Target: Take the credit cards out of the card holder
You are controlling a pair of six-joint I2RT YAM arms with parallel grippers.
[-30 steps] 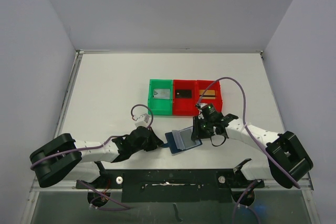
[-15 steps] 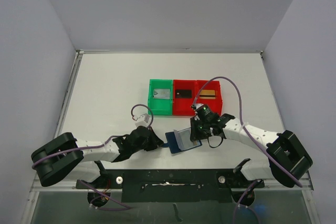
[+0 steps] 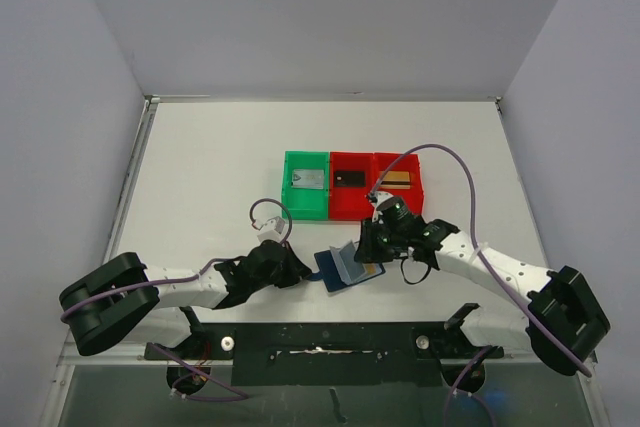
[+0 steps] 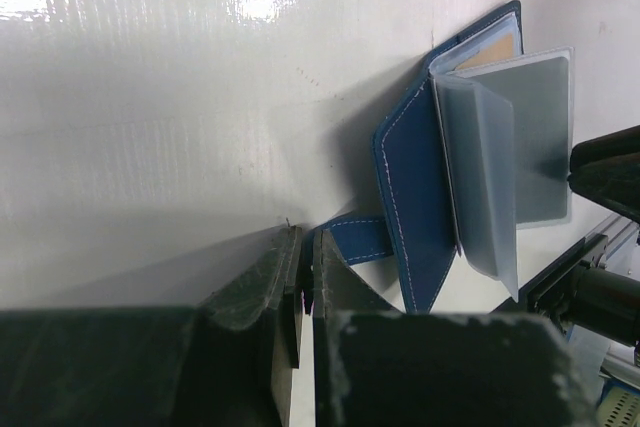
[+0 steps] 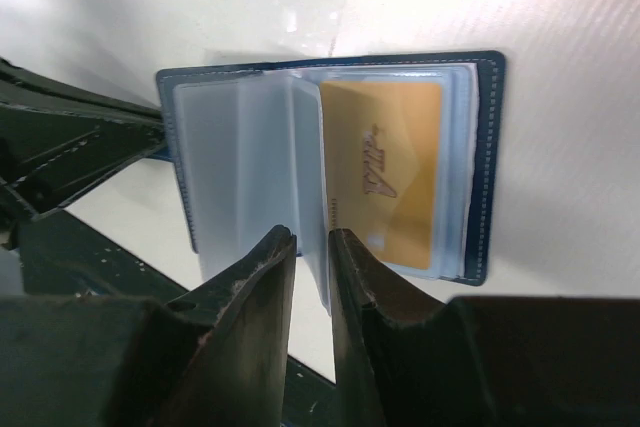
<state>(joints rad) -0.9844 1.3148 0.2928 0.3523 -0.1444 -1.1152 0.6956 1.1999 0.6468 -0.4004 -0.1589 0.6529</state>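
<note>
The navy card holder point(image 3: 328, 273) lies open near the table's front edge, its clear pockets fanned up. My left gripper point(image 3: 300, 269) is shut on its closure tab point(image 4: 357, 238), low on the table to its left. My right gripper point(image 3: 363, 252) reaches in from the right, its fingers part open around one raised clear pocket leaf point(image 5: 312, 172). A gold-orange card point(image 5: 385, 172) sits in the rightmost pocket and also shows in the left wrist view point(image 4: 490, 47). A silver-grey card point(image 3: 307, 179), a black card point(image 3: 349, 178) and a gold card point(image 3: 396, 178) lie in trays.
A green tray point(image 3: 290, 202) and two red trays point(image 3: 349, 209) point(image 3: 418, 169) stand in a row just behind the card holder. The black front rail point(image 3: 330, 342) runs close below it. Purple cables loop over both arms.
My right gripper has risen a little over the card holder's pockets, and the pocket leaves now stand more upright. The left gripper has held still.
</note>
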